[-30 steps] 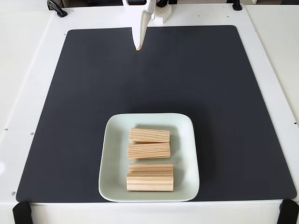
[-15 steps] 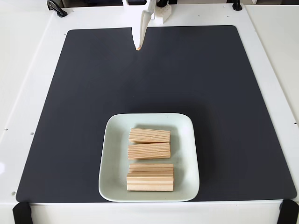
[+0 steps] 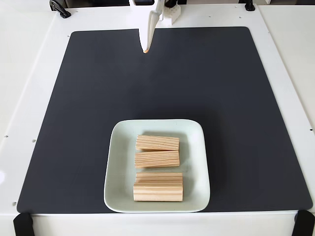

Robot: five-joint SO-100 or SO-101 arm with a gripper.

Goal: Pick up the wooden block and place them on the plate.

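The gripper (image 3: 145, 48) hangs at the far edge of the dark mat (image 3: 88, 98), fingers pressed together, holding nothing. All four wooden blocks (image 3: 157, 142) lie on the plate (image 3: 117, 167). A risk: the front two are stacked, and a bump could topple them.

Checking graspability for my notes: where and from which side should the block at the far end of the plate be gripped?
Judging from the fixed view, grip the far block from above, at its middle, across its narrow width. It lies flat and slightly tilted on the plate, with its right end touching the next block and bare plate beyond it, so only its far long side looks freely reachable.
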